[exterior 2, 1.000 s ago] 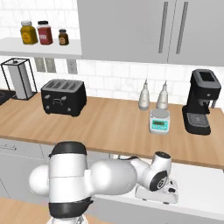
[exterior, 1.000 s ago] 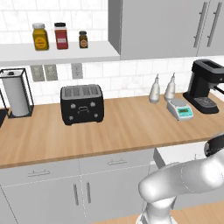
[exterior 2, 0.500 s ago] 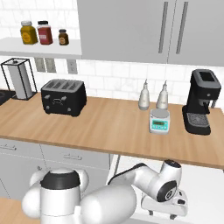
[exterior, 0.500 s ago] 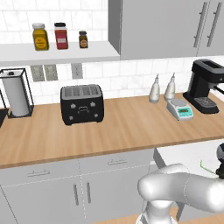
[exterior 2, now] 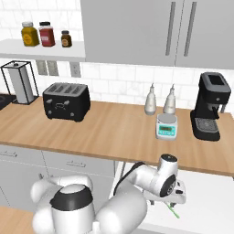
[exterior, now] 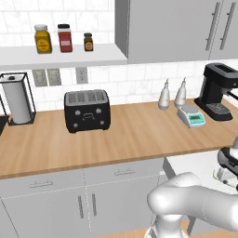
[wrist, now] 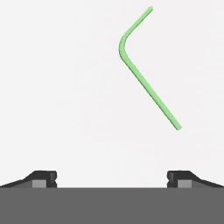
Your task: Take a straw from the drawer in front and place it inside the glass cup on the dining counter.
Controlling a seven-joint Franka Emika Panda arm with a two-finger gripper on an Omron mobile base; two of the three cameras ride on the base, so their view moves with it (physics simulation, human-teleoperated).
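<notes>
The drawer (exterior 2: 205,201) stands pulled out below the wall worktop, showing its pale floor (wrist: 65,87). On that floor lies the straw (wrist: 146,87), thin, bright green and bent near one end; a short piece of the straw (exterior 2: 173,211) pokes out beside the hand. My gripper (wrist: 111,178) points down into the drawer, open, with nothing between its fingertips (wrist: 41,177). The straw lies ahead of the tips, toward the right-hand finger, and touches neither. In the right base view the gripper (exterior 2: 177,200) hangs low over the drawer. The glass cup and the dining counter are out of view.
The wooden wall worktop (exterior: 130,135) carries a black toaster (exterior: 87,110), a paper towel holder (exterior: 17,97), two bottles (exterior: 173,93), a small scale (exterior: 190,116) and a coffee machine (exterior: 219,90). Spice jars (exterior: 65,38) stand on a shelf. Closed drawers (exterior: 42,183) lie to the left.
The arm has folded lower and the hand has sunk toward the open drawer. The jaws have stayed open, and the straw has not been touched.
</notes>
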